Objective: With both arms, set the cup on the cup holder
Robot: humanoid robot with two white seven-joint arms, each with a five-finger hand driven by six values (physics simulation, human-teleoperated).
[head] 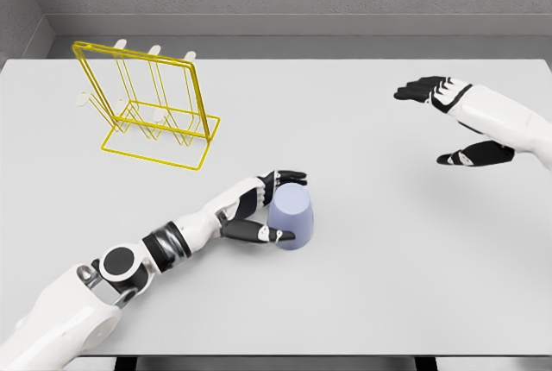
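Fingers of the left hand (259, 211) curl around a pale blue cup (291, 217), thumb low on the near side and the other fingers wrapped over the far side near its top. It looks like a side grip, clamped on the cup, though from here I cannot tell how firm it is. The cup stands mouth-down near the middle of the white worktop (362, 302), narrower at the top than at the base, which may be why the hand takes it from the side rather than from above.

Off to the far left stands the yellow wire holder (147, 103), with pale pegs rising behind its frame. It is well apart from the cup, so a carry across the worktop is not yet done.

Over on the right, the right hand (457, 121) hovers above the worktop with fingers spread and nothing in it, far from both cup and holder. Since the task calls for 2 arms, I'd guess it waits there to take part later.
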